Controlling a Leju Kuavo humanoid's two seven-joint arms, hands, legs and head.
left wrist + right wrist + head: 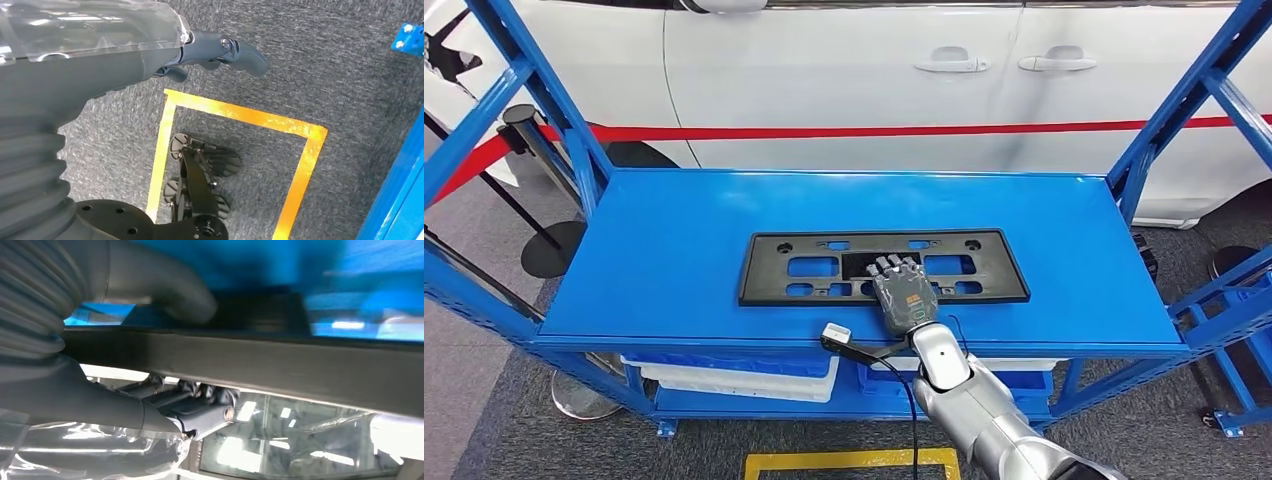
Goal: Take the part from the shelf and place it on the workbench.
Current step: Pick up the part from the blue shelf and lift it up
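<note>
Nearest the robot, a square outline of yellow tape (852, 461) is stuck to dark grey, coarse carpet (320, 60); in the left wrist view the left hand (220, 52) hangs over that carpet with its dark fingers curled loosely in and nothing in them. Just beyond the tape, under the blue shelf top, two shallow trays sit on a lower level: a white one (734, 378) on the left with a blue one (724, 362) beside it (what either holds is hidden by the shelf's front edge). The silver right arm rises to the shelf's front edge, a black cable (911, 400) looping off it to a small white-capped plug (835, 333). The right hand (903, 296) lies on the near rail of the part (984, 268), a flat, black, matt plastic frame, long and rectangular with cut-out windows and small holes, which is held just above the middle of the glossy blue metal shelf (674, 260). In the right wrist view the thick grey thumb (165, 287) sits on one face of the part's dark edge and the darker fingers (200, 410) wrap the other face, so the hand grips the rail. Blue angled struts (544, 110) frame the shelf; behind it stand a black post (524, 130) with a red belt (904, 130) and a white car (874, 80) with two door handles.
</note>
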